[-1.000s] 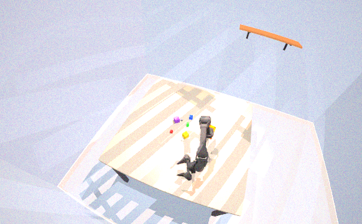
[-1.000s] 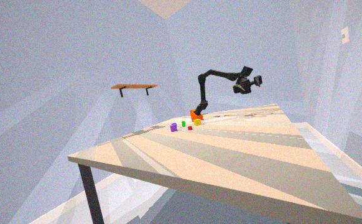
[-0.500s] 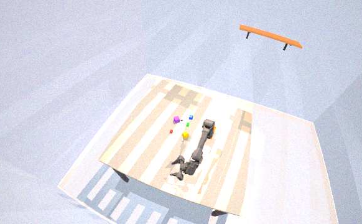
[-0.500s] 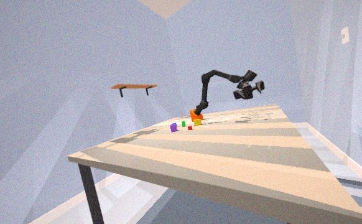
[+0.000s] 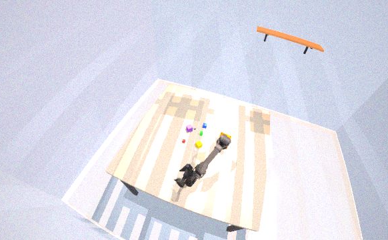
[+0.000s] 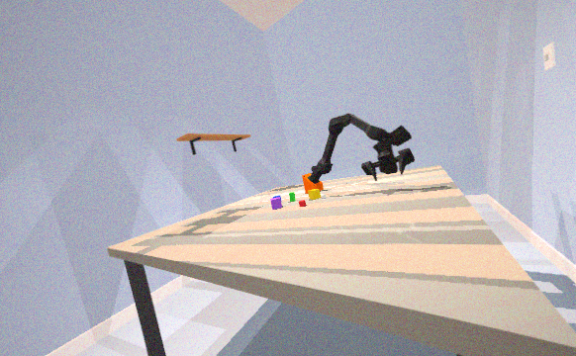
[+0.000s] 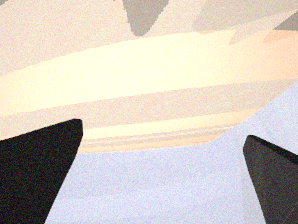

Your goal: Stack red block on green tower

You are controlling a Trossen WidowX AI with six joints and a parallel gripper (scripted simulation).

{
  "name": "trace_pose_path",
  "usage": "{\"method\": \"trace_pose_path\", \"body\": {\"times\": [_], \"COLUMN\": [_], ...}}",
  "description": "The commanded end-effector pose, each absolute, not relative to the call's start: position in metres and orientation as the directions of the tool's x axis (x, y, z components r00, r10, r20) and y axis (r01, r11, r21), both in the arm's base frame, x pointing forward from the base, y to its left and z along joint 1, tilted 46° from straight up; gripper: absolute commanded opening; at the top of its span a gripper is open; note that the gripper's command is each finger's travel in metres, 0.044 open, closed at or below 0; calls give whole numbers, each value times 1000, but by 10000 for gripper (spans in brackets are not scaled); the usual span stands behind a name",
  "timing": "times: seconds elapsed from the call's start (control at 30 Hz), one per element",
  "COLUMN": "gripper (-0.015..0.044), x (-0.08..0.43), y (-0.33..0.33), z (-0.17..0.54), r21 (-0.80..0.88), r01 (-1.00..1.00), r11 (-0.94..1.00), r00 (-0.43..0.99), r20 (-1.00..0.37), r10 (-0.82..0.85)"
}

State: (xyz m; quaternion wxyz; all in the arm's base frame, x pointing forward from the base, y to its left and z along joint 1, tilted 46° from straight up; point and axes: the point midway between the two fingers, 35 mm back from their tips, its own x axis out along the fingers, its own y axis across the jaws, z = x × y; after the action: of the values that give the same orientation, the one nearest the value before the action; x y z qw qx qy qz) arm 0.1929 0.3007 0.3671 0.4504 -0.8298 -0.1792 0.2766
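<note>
Blocks [image 5: 199, 144] cluster apart from spread fingers [image 6: 371, 170].

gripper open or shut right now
Open. The gripper shows its fingers spread wide at the wrist view's edges, with only table and floor between them.

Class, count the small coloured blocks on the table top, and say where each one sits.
5. Purple block farthest left at the back; blue block to its right; green tower just below the blue; red block front left; yellow block front, nearest the arm's base. Others may be hidden.
</note>
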Motion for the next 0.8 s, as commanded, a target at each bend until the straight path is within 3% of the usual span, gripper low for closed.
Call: {"method": "trace_pose_path", "body": {"times": [0.0, 0.43, 0.77], "gripper": [440, 440, 440], "x": [212, 285, 318], "y": [299, 257, 211], "z": [349, 270, 210], "r21": [-851, -766, -554], "r01": [-49, -478, -816], "r11": [-522, -429, -168], "r00": [769, 681, 487], "r20": [-366, -632, -814], "r10": [524, 370, 318]}}
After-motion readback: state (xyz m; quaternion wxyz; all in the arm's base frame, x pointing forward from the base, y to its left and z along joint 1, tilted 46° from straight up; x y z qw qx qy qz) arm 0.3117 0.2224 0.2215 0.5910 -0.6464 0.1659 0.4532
